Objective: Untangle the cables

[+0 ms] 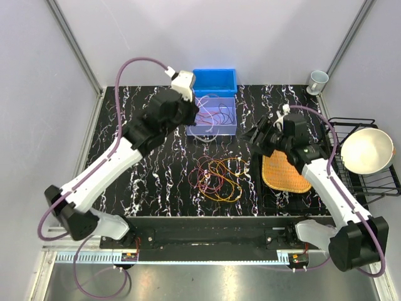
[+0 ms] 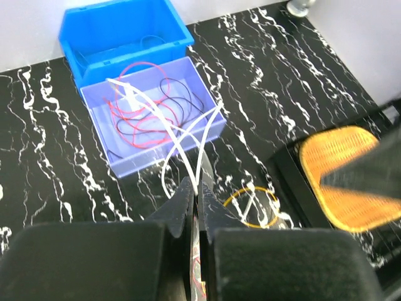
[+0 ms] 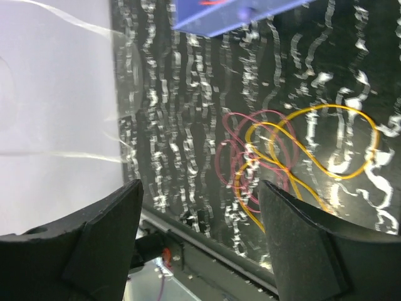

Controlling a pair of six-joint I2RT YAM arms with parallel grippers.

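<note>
1. Thin orange, red and yellow cables [image 1: 219,179] lie flat in a loose, mixed-up heap of loops, just below the middle of the top view.
2. More red and dark cables [image 2: 141,119] curl together in the upper left of the left wrist view.
3. Some white cables [image 2: 178,144] stretch from there down to the bottom middle, bent and up in the air.

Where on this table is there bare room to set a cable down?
Bare marble between the blue bin and the cup, and left of the cable pile. Crowded: lavender bin, where the left gripper holds a white cable; mat on the right.
</note>
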